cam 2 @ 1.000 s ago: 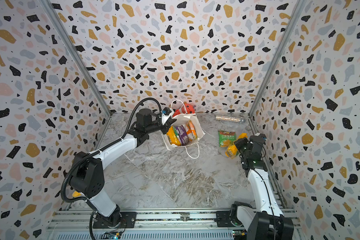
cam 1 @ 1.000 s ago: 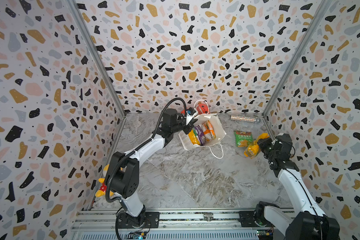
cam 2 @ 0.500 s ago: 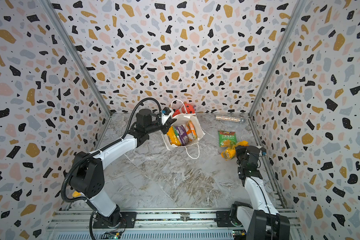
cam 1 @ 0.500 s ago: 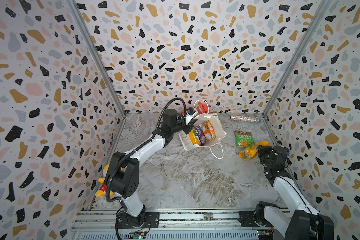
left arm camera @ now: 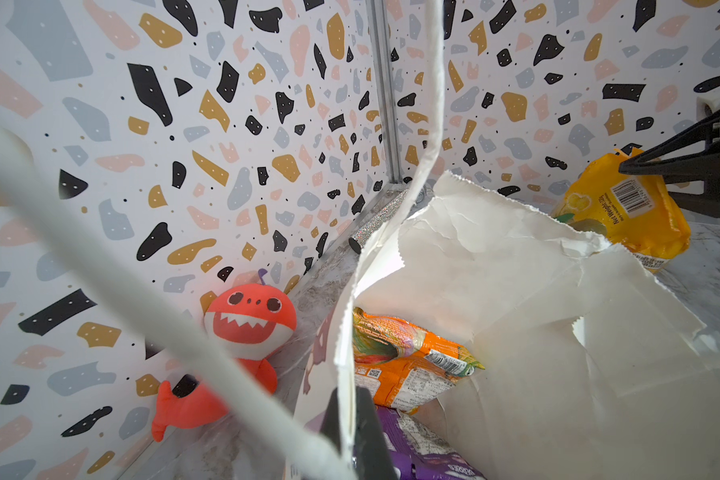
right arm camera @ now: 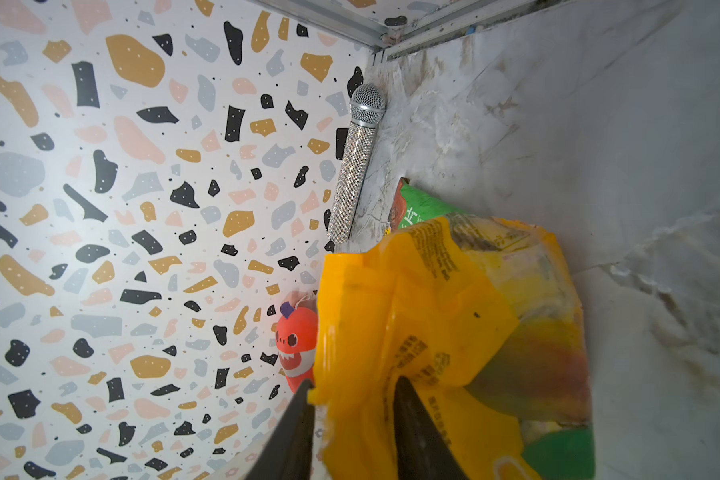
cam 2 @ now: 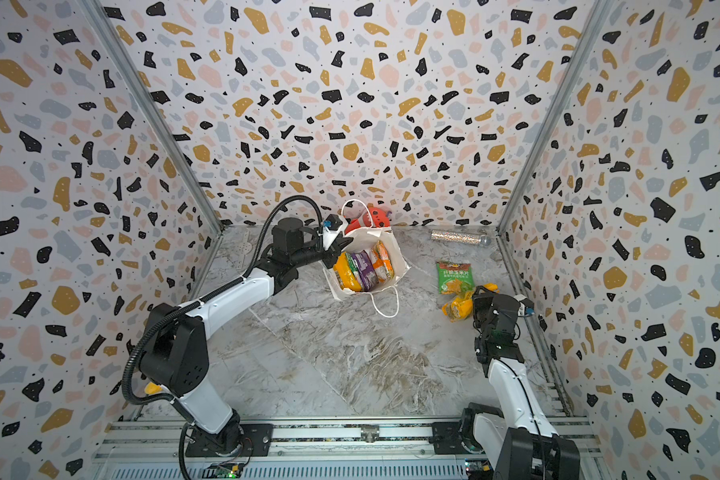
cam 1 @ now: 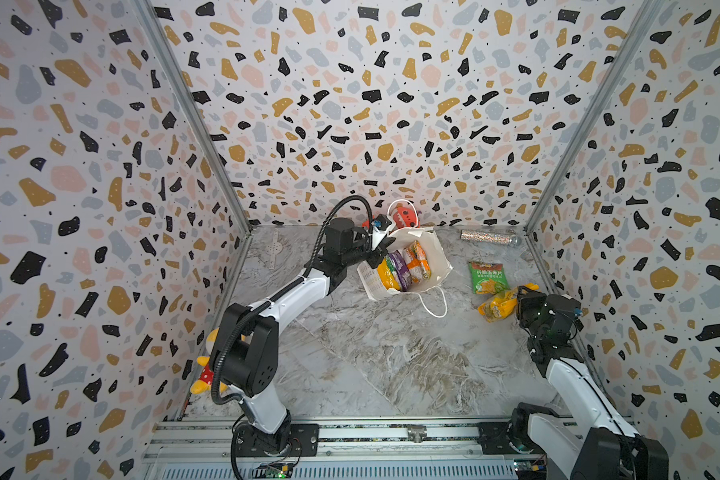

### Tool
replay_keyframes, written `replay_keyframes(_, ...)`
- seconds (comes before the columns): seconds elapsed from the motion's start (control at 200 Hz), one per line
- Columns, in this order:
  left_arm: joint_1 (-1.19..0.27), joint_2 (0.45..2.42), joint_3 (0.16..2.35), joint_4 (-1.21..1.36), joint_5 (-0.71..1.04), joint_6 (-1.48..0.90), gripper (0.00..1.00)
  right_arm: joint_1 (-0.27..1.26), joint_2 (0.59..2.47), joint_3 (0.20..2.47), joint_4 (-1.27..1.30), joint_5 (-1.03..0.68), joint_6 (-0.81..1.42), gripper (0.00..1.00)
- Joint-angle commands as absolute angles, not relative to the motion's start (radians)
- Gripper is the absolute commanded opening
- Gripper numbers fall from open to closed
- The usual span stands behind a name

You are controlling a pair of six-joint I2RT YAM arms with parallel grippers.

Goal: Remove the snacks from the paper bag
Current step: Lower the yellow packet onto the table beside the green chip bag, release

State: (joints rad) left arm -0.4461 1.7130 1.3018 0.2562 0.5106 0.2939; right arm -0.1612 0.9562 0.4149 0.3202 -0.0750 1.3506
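Lowered: orange-yellow packet (left arm camera: 616, 216) ("Net Weight" legible), right gripper (right arm camera: 352, 380) loosened.

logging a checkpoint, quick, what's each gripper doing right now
left gripper: closed on the rim of the paper bag.
right gripper: open, jaws apart around the edge of the orange-yellow packet.

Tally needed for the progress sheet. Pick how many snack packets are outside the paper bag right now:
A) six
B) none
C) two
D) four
C: only the green packet and the yellow packet are out on the table, to the right of the paper bag; the other packets in view sit inside the bag.
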Motion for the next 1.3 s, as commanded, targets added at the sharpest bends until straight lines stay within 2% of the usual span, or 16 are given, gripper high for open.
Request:
replay_keyframes(0.0,-0.456,1.695,1.31,0.339,0.528,0.288,0.0,-0.153,0.922,0.402,0.359,-0.093,1.372,0.43)
replay_keyframes(0.11,-0.456,1.697,1.309,0.337,0.526,0.293,0.0,-0.151,0.896,0.402,0.339,-0.07,1.369,0.6)
replay_keyframes(0.18,-0.455,1.7,1.313,0.335,0.528,0.293,0.0,-0.151,0.88,0.423,0.314,-0.055,1.348,0.64)
replay_keyframes(0.21,-0.455,1.7,1.314,0.332,0.529,0.293,0.0,-0.151,0.873,0.43,0.303,-0.048,1.344,0.72)
replay_keyframes(0.3,-0.455,1.697,1.314,0.331,0.531,0.293,0.0,-0.152,0.851,0.437,0.301,-0.042,1.342,0.74)
replay_keyframes(0.395,-0.455,1.694,1.312,0.331,0.528,0.294,0.0,-0.145,0.842,0.443,0.283,-0.044,1.344,0.73)
replay_keyframes(0.646,-0.455,1.696,1.314,0.328,0.531,0.294,0.0,-0.132,0.817,0.362,0.217,-0.064,1.407,0.57)
replay_keyframes(1.031,-0.454,1.685,1.303,0.328,0.529,0.301,0.0,-0.115,0.778,0.423,0.003,-0.046,1.341,0.57)
replay_keyframes(1.296,-0.454,1.684,1.296,0.33,0.53,0.303,0.0,-0.13,0.767,0.335,0.055,-0.004,1.354,0.51)
